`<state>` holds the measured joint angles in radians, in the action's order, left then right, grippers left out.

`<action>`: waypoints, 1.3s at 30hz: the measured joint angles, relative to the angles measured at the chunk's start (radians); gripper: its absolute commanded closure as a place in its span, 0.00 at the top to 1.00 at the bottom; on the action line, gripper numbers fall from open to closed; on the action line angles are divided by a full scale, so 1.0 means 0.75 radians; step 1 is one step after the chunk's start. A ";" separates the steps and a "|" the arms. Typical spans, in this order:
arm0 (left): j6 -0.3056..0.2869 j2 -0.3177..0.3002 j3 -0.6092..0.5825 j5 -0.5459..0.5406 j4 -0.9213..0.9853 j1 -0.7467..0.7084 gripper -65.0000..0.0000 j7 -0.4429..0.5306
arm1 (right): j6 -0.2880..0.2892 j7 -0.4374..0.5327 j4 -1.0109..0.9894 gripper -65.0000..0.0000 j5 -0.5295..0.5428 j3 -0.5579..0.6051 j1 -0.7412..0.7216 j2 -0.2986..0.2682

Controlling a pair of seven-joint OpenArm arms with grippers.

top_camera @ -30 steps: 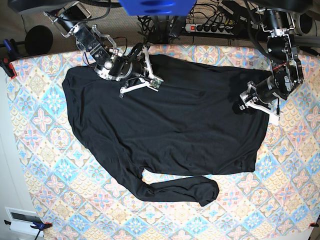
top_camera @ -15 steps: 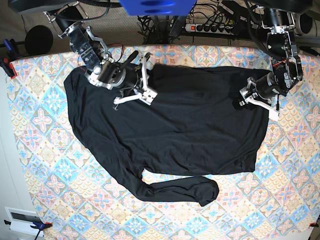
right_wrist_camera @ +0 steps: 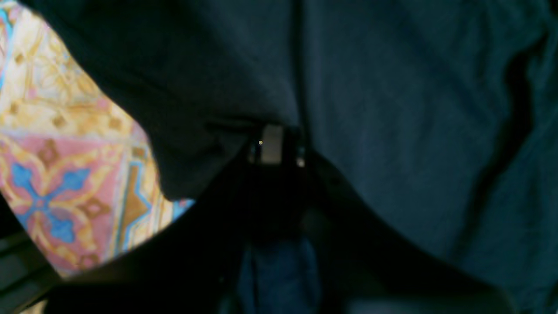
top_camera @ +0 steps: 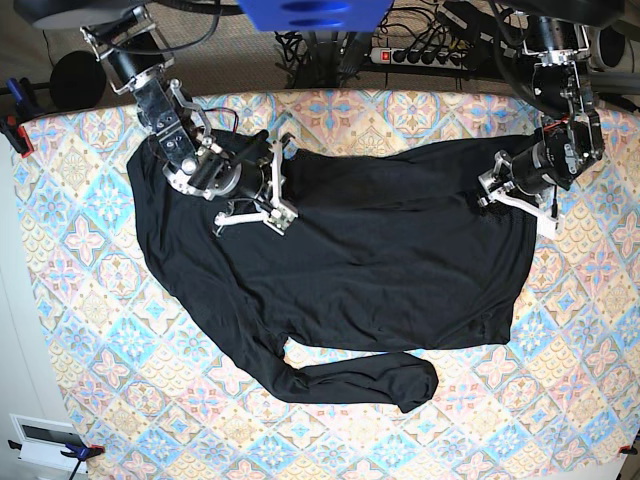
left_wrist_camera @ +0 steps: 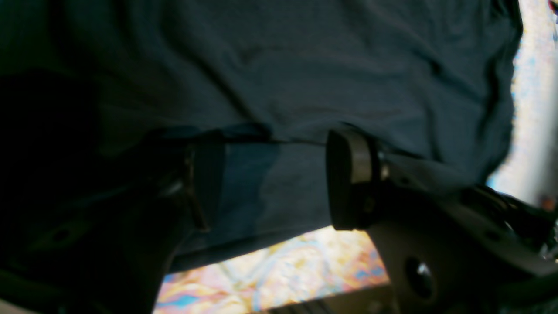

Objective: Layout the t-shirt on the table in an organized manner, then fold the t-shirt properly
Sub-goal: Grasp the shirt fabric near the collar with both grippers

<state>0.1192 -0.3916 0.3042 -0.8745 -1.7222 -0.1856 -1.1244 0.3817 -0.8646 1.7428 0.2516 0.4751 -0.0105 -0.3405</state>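
Note:
The black t-shirt [top_camera: 380, 270] lies spread over the patterned table [top_camera: 90, 330], with one long sleeve [top_camera: 360, 382] curled along its front edge. My right gripper [top_camera: 278, 215] is at the shirt's back edge, left of centre. In the right wrist view the right gripper [right_wrist_camera: 274, 148] is shut on a pinch of the t-shirt [right_wrist_camera: 392, 109]. My left gripper [top_camera: 487, 195] is over the shirt's right side. In the left wrist view the left gripper [left_wrist_camera: 270, 179] has its jaws wide apart, with the t-shirt [left_wrist_camera: 305, 65] and its hem lying between them.
A power strip [top_camera: 420, 55] and cables lie behind the table's back edge. A red clamp [top_camera: 15, 132] grips the left edge. A white box [top_camera: 45, 437] sits at the front left corner. Bare patterned cloth shows to the left of and in front of the shirt.
My right gripper has moved forward and left, dragging the shirt's back edge away from the table's rear. My left gripper has shifted slightly toward the back.

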 measured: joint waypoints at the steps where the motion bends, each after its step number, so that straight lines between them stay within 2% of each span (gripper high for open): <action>1: -0.002 0.002 -0.016 0.016 0.000 0.000 0.56 -0.006 | 0.001 0.002 -0.033 0.01 0.001 0.000 0.007 -0.001; 5: -0.010 0.009 -0.037 0.057 0.000 0.000 0.56 -0.012 | 0.006 0.039 -0.108 0.05 0.011 -0.001 -0.018 0.011; 9: -0.006 0.004 -0.050 0.110 0.000 -0.001 0.56 -0.012 | -0.016 0.050 -0.182 0.16 -0.021 -0.009 -0.075 0.107; 11: -0.006 -0.003 -0.051 0.111 0.000 -0.001 0.56 -0.013 | -0.014 0.067 -0.193 0.22 -0.008 -0.006 -0.074 0.130; 14: -0.005 -0.049 -0.052 0.112 0.000 -0.004 0.56 -0.013 | -0.005 0.083 -0.200 0.29 -0.001 -0.005 -0.064 0.121; 17: -0.008 -0.099 -0.068 0.109 -0.003 -0.009 0.56 -0.010 | -0.013 0.096 -0.193 0.29 -0.012 -0.007 -0.067 0.118; 21: -0.009 -0.240 -0.224 0.108 -0.006 -0.034 0.56 -0.013 | -0.014 0.095 -0.163 0.29 -0.012 -0.009 -0.059 0.119; 24: -0.010 -0.316 -0.349 0.104 -0.005 -0.026 0.56 -0.012 | 0.000 0.095 -0.123 0.29 -0.007 -0.117 -0.048 0.129; 28: -0.010 -0.334 -0.373 0.109 -0.005 -0.023 0.56 0.011 | -0.025 0.099 -0.030 0.29 -0.023 -0.252 0.021 0.109; 30: -0.010 -0.339 -0.374 0.112 -0.004 -0.022 0.56 0.069 | -0.021 0.075 0.016 0.29 -0.023 -0.275 0.066 0.111; 33: -0.010 -0.337 -0.380 0.112 -0.004 -0.022 0.56 0.072 | -0.011 0.106 0.067 0.29 -0.009 -0.282 0.107 0.121; 37: -0.010 -0.338 -0.467 0.119 -0.001 -0.023 0.56 0.078 | -0.008 0.064 0.066 0.30 -0.022 -0.319 0.203 0.049; 39: -0.010 -0.338 -0.512 0.129 -0.001 -0.023 0.56 0.078 | -0.020 0.070 0.066 0.30 -0.021 -0.360 0.239 0.036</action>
<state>0.1116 -0.6449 -0.0799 -0.7776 -1.7226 -0.2028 -1.0657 0.3664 -0.8124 1.7920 0.2356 0.2054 0.1688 -0.3134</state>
